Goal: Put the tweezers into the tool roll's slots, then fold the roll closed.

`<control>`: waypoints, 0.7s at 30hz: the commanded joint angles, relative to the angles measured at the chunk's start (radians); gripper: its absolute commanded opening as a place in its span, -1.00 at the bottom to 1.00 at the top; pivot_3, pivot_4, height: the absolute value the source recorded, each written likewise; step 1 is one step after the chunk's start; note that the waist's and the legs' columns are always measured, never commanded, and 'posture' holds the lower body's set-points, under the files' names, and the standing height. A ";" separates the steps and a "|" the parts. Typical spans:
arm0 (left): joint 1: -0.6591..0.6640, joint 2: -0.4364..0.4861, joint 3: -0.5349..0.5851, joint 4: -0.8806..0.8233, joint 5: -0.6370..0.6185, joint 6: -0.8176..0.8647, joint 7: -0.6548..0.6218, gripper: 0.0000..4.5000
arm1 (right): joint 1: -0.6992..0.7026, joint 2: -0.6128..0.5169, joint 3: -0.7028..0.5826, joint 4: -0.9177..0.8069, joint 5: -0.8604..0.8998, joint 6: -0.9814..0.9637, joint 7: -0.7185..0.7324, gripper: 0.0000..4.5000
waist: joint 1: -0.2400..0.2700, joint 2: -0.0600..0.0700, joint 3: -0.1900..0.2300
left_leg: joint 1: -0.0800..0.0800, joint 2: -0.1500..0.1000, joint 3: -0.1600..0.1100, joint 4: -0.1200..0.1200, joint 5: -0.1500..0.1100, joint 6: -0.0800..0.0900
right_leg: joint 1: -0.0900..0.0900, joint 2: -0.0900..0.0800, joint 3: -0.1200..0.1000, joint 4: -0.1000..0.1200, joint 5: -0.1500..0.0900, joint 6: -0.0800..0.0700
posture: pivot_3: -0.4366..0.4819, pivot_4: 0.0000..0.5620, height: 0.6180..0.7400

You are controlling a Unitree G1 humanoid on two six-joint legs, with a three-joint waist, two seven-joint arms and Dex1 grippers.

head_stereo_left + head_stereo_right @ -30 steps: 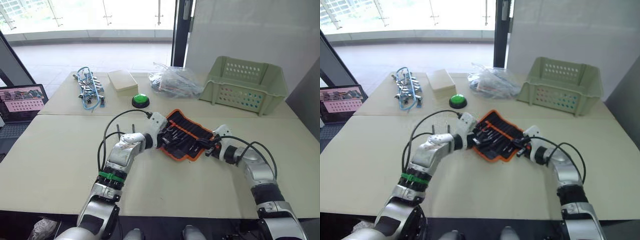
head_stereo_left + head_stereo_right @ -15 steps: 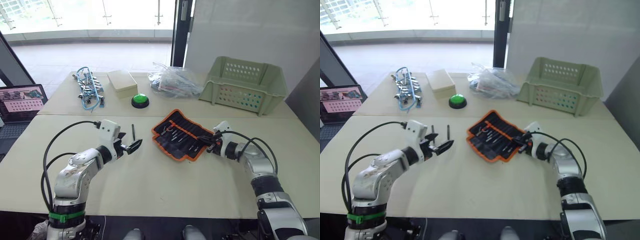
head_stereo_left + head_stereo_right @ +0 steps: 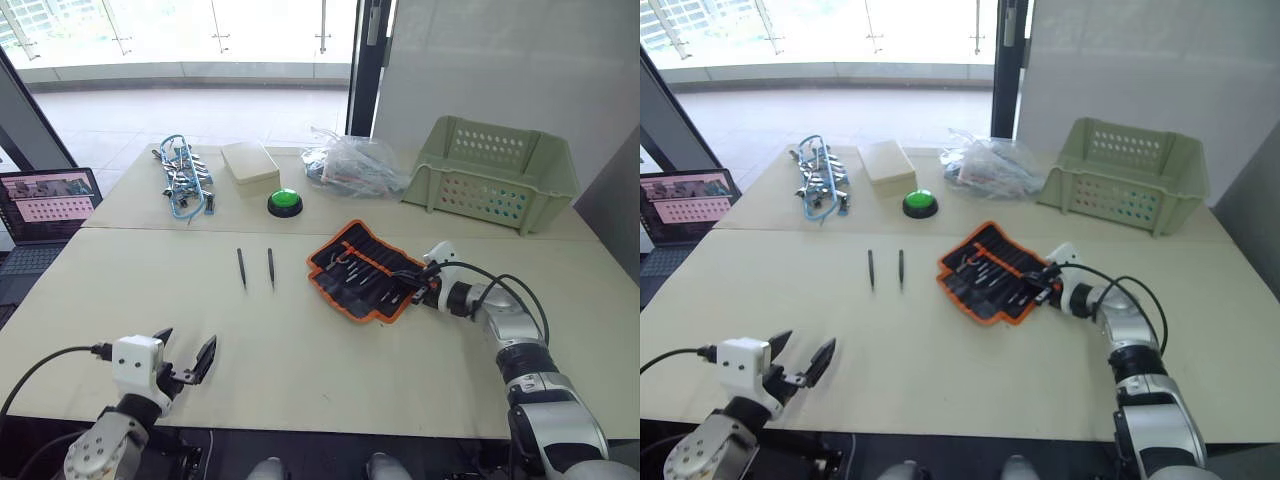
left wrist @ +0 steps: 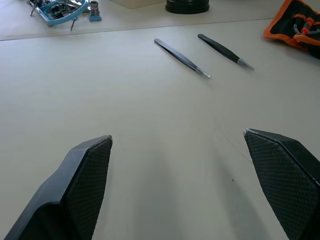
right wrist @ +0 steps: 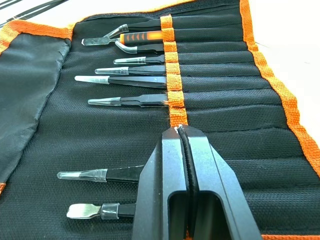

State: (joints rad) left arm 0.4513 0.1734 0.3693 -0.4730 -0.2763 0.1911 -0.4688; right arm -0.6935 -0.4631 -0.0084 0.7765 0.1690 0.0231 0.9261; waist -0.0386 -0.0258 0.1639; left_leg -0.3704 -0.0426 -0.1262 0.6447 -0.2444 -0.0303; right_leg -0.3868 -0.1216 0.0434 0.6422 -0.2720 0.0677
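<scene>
The tool roll (image 3: 357, 270) lies open at mid-table, black with orange edging, and several tweezers (image 5: 131, 100) sit in its slots (image 5: 220, 95). Two loose black tweezers (image 3: 241, 268) (image 3: 271, 267) lie side by side on the table left of the roll, also in the left wrist view (image 4: 181, 51) (image 4: 225, 51). My right gripper (image 5: 179, 130) is shut on the roll's orange centre band at its right side (image 3: 413, 281). Near the table's front left edge, my left gripper (image 3: 186, 355) hangs open and empty, well short of the loose tweezers.
A pale green basket (image 3: 495, 170) stands at the back right, with a clear plastic bag (image 3: 350, 163), a green button (image 3: 285, 202), a beige box (image 3: 250, 165) and a blue tangle of clips (image 3: 183, 178) along the back. A laptop (image 3: 45, 200) sits off the left edge.
My left arm has pulled back from the roll's left side to the table's front left edge. The right gripper stays on the roll. The two loose tweezers have not moved.
</scene>
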 commanded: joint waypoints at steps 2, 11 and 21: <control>0.051 -0.030 0.003 -0.010 0.008 -0.099 0.044 0.98 | 0.004 -0.002 0.008 0.045 -0.026 -0.008 0.005 -1.00 | 0.004 0.000 0.000 | 0.000 0.001 0.000 0.000 0.000 0.000 | 0.000 0.001 0.000 0.000 0.000 0.000 | -0.05 -0.47 1.00; 0.053 -0.050 0.004 0.068 -0.022 -0.161 0.075 0.98 | -0.010 0.005 0.008 0.074 -0.028 -0.029 0.007 -1.00 | 0.000 0.000 0.000 | 0.000 0.002 0.001 0.000 0.000 0.000 | 0.001 0.002 0.000 0.000 0.000 0.000 | -0.05 -0.47 1.00; -0.049 -0.023 -0.040 -0.023 -0.043 -0.039 0.140 0.98 | -0.018 0.008 0.005 0.082 -0.026 -0.035 -0.001 -1.00 | 0.002 0.000 0.000 | 0.001 0.002 0.001 0.000 0.000 0.000 | 0.001 0.003 0.000 0.000 0.000 -0.001 | -0.05 -0.47 1.00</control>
State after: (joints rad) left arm 0.4354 0.1324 0.3437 -0.4303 -0.3037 0.1107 -0.3586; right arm -0.7150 -0.4577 -0.0101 0.8377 0.1686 -0.0194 0.9350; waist -0.0368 -0.0258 0.1638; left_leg -0.3699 -0.0399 -0.1255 0.6452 -0.2445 -0.0302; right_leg -0.3858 -0.1182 0.0434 0.6421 -0.2714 0.0668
